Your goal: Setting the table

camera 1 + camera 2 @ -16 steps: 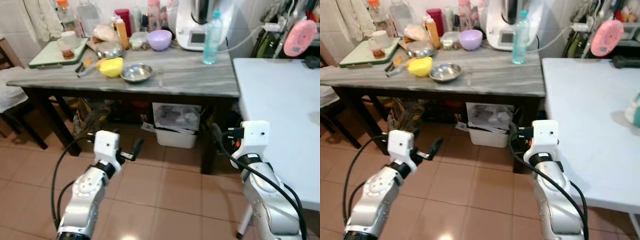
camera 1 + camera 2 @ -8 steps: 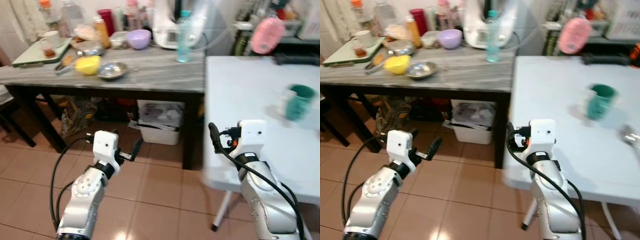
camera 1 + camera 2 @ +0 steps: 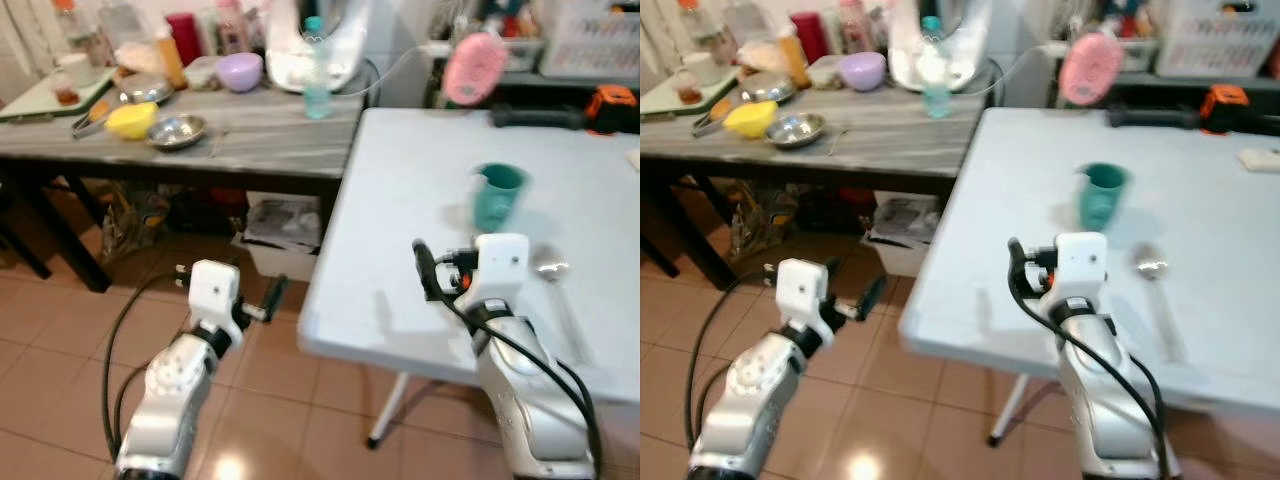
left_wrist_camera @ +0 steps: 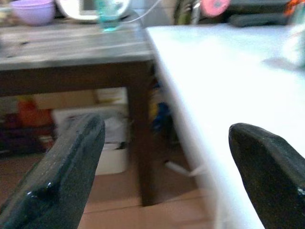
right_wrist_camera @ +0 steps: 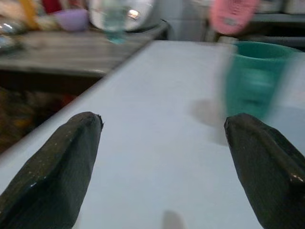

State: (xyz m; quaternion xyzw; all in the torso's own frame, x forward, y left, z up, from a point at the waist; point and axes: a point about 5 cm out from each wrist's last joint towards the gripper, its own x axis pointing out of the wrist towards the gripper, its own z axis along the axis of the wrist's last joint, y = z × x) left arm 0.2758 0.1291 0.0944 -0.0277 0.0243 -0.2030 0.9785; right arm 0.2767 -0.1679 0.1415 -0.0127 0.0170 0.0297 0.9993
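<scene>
Since 1.0 s ago the head camera has swung toward the robot's right, so the white tabletop (image 3: 420, 190) now takes the middle of the head views while the dark marble-topped tabletop (image 3: 250, 130) sits off to the robot's left; both arms keep the same raised pose. On the white tabletop a teal cup (image 3: 496, 195) stands upright near the middle, its inside too blurred to read, and a metal spoon (image 3: 553, 270) lies apart from it, nearer the front edge. A pink round object (image 3: 475, 65) stands at the far edge, beside a dark bar-shaped thing (image 3: 535, 117) and an orange-and-black item (image 3: 611, 103), both smeared by motion. The right gripper (image 5: 164, 157) hovers over the white tabletop short of the cup, jaws spread wide and empty. The left gripper (image 4: 167, 162) hangs off the tabletop's left edge above the tiled floor (image 3: 60, 330), jaws likewise released. On the marble tabletop sit a steel bowl (image 3: 176, 131), a yellow bowl (image 3: 132, 119), a purple bowl (image 3: 239, 71) and a clear water bottle (image 3: 315, 68); their contents cannot be made out. Below it a white bin (image 3: 280, 230) holds papers, partly hidden.
</scene>
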